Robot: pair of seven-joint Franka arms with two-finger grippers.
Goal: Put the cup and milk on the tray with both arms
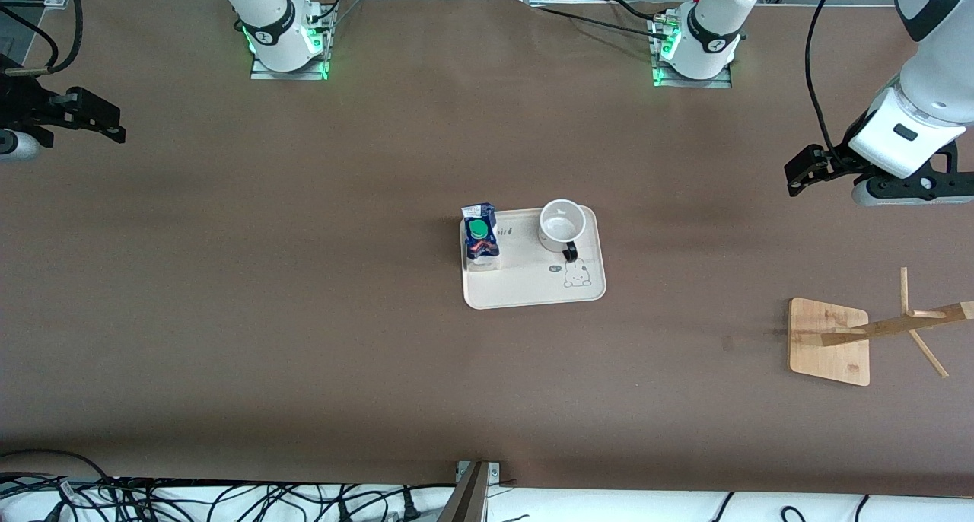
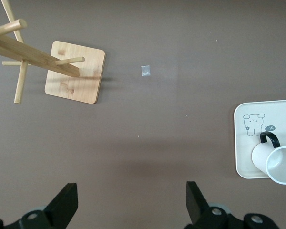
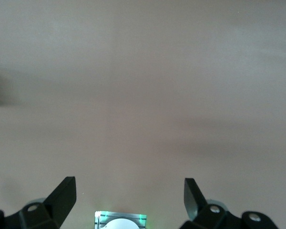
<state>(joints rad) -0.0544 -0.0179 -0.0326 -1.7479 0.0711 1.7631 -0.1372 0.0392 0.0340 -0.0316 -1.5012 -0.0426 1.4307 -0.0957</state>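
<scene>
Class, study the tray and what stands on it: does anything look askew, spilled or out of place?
Nothing is spilled. The mug stands upright inside the tray. Only the milk carton looks slightly off: it sits right at the tray's rim at the right arm's end, seemingly overlapping the edge.

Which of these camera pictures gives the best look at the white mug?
The left wrist view: the cup looks large there, its black handle clear, standing on the tray. The front view shows the cup whole but small, seen from above. The right wrist view shows only bare table, no cup.
</scene>
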